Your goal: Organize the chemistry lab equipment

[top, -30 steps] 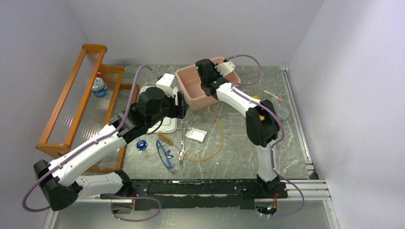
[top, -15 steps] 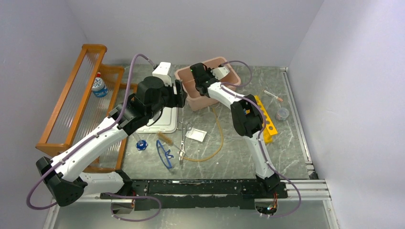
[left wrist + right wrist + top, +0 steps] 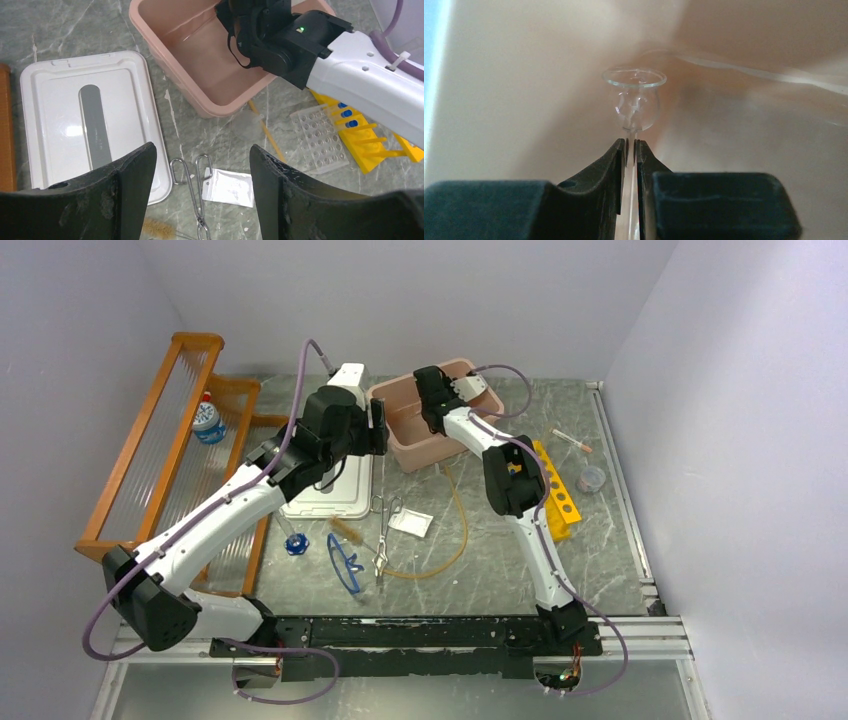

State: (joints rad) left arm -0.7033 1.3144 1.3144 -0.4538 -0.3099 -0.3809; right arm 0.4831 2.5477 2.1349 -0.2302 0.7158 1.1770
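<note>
My right gripper (image 3: 630, 142) is down inside the pink bin (image 3: 402, 445), shut on the thin stem of a clear glass funnel (image 3: 634, 97) whose bowl stands just beyond the fingertips. My left gripper (image 3: 201, 150) hangs open and empty above the table, just left of the bin. Below it lie metal scissors (image 3: 199, 190) and a white packet (image 3: 231, 186). Blue-framed safety glasses (image 3: 343, 562), a tan rubber tube (image 3: 455, 530) and a small blue piece (image 3: 296, 543) lie nearer the front.
A white lid (image 3: 125, 125) lies left of the bin. A clear well plate (image 3: 320, 137) and a yellow rack (image 3: 556, 490) with blue-capped tubes sit to the right. The orange shelf (image 3: 150, 460) holds a bottle (image 3: 207, 420). A small cup (image 3: 592, 478) is far right.
My left arm has swung away from me, bringing its open gripper up beside the bin's left wall. The right gripper has moved down into the bin.
</note>
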